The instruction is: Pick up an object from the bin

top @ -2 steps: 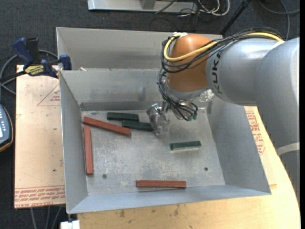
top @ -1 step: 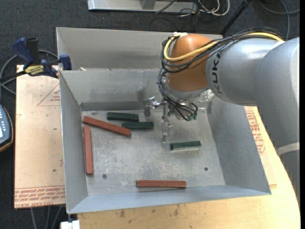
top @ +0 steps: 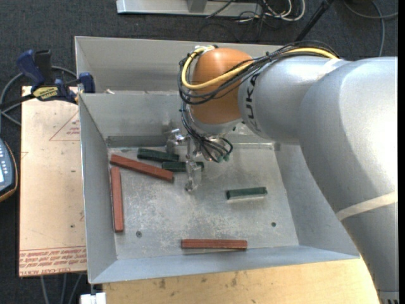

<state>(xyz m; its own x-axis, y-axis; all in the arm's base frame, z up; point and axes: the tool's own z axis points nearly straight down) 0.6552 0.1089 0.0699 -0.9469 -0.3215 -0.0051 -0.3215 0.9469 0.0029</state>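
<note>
Grey sheet-metal bin (top: 164, 215) carried a few flat bars scattered over its floor. The tool (top: 190, 183) hung low near the floor's middle; whether it was spread or pressed together could not be told. Just to its left lay a short dark green flat bar (top: 174, 165), long axis roughly across the bin, right end toward the tool. A long red-brown flat bar (top: 140, 168) slanted beside it. The silver arm (top: 304, 106) reached in from the right, wrist pointing steeply down.

You see: arm (top: 329, 125) thick, silver-grey, dark KUKA lettering | wrist cover (top: 218, 84) glossy orange dome | cables (top: 190, 75) yellow and black loops | hand (top: 191, 183) small, grey metal
</note>
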